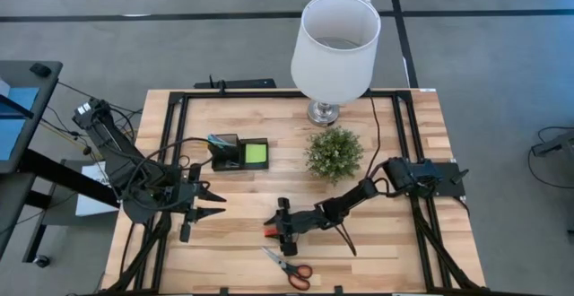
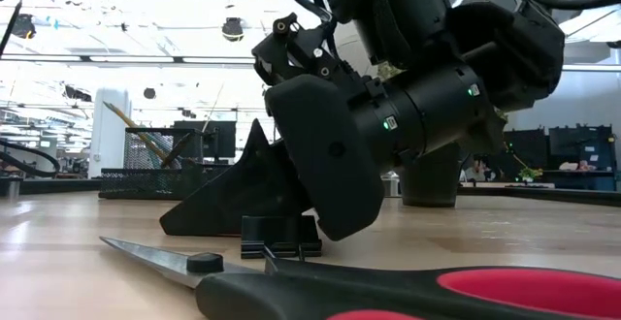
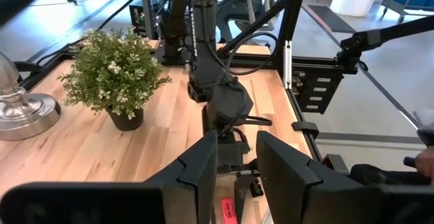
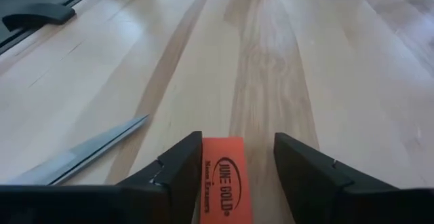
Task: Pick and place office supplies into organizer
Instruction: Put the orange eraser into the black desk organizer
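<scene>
Two grippers showing: right gripper [image 4: 237, 166] is sitting low on the tabletop [image 1: 395, 251] just beyond the scissors [image 1: 289, 266], fingers spread around an orange eraser [image 4: 224, 176]. Left gripper [image 1: 215, 204] is hovering open, farther out. Organizer [image 1: 239, 152] is sitting beyond, sticky pad [image 1: 256, 153] inside.

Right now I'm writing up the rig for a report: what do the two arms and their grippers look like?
Both arms are black. The left gripper ends in two pointed wedge fingers, with loose black cables looping along its arm. The right gripper has flat, angular dark fingers; its rounded wrist housing shows small green lights.
</scene>
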Motion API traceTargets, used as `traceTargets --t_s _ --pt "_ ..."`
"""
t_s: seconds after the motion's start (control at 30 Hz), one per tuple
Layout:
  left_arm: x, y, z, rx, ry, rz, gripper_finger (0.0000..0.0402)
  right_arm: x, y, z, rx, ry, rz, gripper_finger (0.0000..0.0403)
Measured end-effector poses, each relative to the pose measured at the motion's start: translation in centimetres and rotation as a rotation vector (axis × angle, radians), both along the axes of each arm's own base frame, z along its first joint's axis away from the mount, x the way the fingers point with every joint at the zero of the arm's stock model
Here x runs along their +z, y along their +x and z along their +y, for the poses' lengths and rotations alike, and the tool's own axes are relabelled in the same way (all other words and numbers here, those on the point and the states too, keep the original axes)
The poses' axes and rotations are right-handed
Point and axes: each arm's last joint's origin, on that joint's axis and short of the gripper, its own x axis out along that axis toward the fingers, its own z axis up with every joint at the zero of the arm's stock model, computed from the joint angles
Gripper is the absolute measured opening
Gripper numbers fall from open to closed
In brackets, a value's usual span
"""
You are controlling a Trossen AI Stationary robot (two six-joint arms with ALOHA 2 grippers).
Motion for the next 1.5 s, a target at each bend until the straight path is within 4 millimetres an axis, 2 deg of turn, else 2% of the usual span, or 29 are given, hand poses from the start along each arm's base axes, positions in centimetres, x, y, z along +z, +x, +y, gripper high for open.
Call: traceTargets --t_s 0.3,0.4,0.6,0.77,0.87,0.97,1.03,1.1,1.17,1.37,1.43,1.5 --pt "0.0 0.0 0.0 0.001 0.000 0.000 0.0097 0.0 -0.2 0.4 0.016 0.013 0.002 0.0159" --pt "0.0 0.0 0.0 0.002 0.000 -0.001 0.0097 0.0 -0.1 0.5 0.040 0.009 0.002 0.0137" --pt "0.1 0.0 0.1 0.024 0.002 -0.011 0.0097 0.0 0.2 -0.2 0.046 0.024 0.003 0.0061" --pt "0.6 0.2 0.1 0.098 -0.033 -0.072 0.0097 0.4 0.6 -1.2 0.031 0.035 -0.002 0.0057" --pt "1.3 0.2 0.2 0.115 -0.035 -0.126 0.0097 2.1 1.3 -2.3 0.038 0.031 -0.050 0.0057" --pt "2.1 0.0 0.4 0.102 -0.016 -0.169 0.0097 4.4 2.5 -3.9 0.010 -0.056 -0.085 0.0055" --pt "2.4 -0.1 0.5 0.096 0.006 -0.189 0.0097 7.2 4.1 -5.4 -0.053 -0.115 -0.184 0.0055" --pt "2.7 -0.2 0.6 0.094 0.024 -0.207 0.0097 10.9 5.6 -7.0 -0.128 -0.157 -0.293 0.0054" --pt "2.9 -0.2 0.6 0.094 0.038 -0.220 0.0097 13.3 7.0 -8.6 -0.170 -0.165 -0.359 0.0054" --pt "3.5 -0.2 0.6 0.085 0.086 -0.260 0.0097 14.9 10.3 -13.8 -0.246 -0.113 -0.382 0.0053" --pt "3.8 -0.2 0.7 0.082 0.109 -0.282 0.0097 14.4 11.5 -15.1 -0.255 -0.118 -0.371 0.0053" --pt "4.2 -0.4 0.8 0.078 0.135 -0.308 0.0097 13.1 12.7 -15.6 -0.266 -0.161 -0.352 0.0052"
